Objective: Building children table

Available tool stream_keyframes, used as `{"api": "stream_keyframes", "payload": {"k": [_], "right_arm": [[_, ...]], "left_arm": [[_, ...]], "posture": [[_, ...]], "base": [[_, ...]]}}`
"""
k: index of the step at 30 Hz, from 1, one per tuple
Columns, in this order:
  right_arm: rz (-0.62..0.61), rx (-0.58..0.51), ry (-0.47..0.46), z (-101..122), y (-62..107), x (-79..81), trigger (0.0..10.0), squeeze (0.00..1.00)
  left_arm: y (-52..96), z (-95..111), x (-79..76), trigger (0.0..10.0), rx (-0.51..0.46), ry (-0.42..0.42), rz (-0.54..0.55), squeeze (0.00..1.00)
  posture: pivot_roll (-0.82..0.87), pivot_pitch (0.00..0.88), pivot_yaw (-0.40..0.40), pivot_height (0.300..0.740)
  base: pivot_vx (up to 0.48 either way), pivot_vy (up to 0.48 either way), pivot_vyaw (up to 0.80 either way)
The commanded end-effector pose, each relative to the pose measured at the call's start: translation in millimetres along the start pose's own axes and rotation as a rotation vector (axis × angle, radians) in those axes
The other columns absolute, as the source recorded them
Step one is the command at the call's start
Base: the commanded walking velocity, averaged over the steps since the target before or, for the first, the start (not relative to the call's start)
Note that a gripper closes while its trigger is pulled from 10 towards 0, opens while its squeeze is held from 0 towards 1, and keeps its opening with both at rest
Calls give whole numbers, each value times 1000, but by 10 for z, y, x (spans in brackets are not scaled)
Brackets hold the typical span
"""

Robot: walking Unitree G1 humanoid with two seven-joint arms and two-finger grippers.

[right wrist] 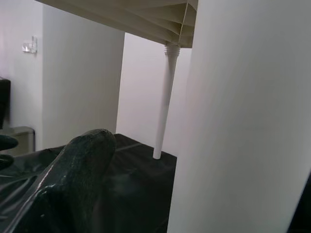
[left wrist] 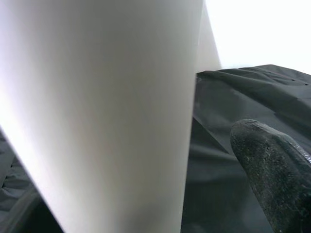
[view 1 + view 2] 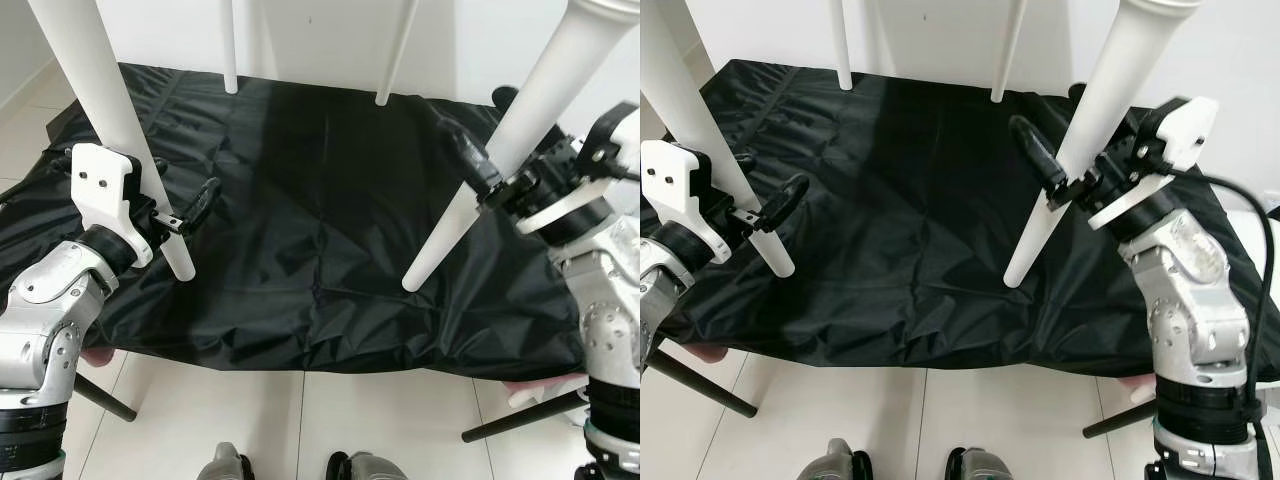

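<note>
A small white table stands on a black sheet (image 3: 320, 230) spread over a low work table. Four white legs come down onto the sheet. The two back legs (image 3: 229, 50) stand near the wall.

The left gripper (image 3: 185, 215) is around the front left leg (image 3: 110, 110), low down near its foot. Its black fingers (image 3: 205, 195) sit open on each side of the leg. In the left wrist view the leg is very close, with one black fingertip (image 2: 272, 170) beside it.

The right gripper (image 3: 1065, 175) is open around the front right leg (image 3: 1090, 130) about halfway down. One black finger (image 3: 1035, 150) is beside the leg. This leg leans, and its foot touches the sheet.

In the right wrist view, a back leg (image 1: 165, 102) goes up to the underside of the tabletop (image 1: 136, 19).

The floor (image 3: 300, 420) is pale tile. The robot's feet (image 3: 290, 465) are at the near edge.
</note>
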State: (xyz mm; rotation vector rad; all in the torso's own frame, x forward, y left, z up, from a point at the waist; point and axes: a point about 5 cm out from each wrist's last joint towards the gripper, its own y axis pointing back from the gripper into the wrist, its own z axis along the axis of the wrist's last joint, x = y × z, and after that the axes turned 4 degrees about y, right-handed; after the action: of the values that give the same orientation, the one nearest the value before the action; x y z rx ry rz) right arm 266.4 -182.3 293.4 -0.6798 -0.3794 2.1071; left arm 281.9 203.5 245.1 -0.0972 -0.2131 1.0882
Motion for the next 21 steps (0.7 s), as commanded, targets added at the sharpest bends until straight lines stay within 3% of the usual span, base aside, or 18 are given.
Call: {"api": "stream_keyframes", "payload": {"k": [1,8,9,12,14,21], "right_arm": [[6,-3,14,0,19,30,10000,0],[-139,-4,106,-68,179,79,10000,0],[-201,13,138,-162,308,176,10000,0],[-216,26,155,-220,363,230,10000,0],[-279,77,203,-384,521,324,10000,0],[-323,135,265,-551,683,438,10000,0]], "left_arm": [[22,13,-162,10000,8,-25,-259,0],[11,41,-178,10000,-6,-33,-299,0],[-13,27,-174,10000,1,-31,-322,0],[-19,13,-159,10000,5,-37,-321,0],[-35,-37,-115,10000,3,-50,-277,0],[-28,-77,-18,10000,3,-85,-178,0]], "posture": [[-118,91,-73,740],[-121,91,-24,740],[-120,94,-9,740],[-119,95,6,740],[-114,99,18,740],[-96,104,33,740]], "base": [[0,0,0],[0,0,0],[0,0,0],[0,0,0],[0,0,0],[0,0,0]]}}
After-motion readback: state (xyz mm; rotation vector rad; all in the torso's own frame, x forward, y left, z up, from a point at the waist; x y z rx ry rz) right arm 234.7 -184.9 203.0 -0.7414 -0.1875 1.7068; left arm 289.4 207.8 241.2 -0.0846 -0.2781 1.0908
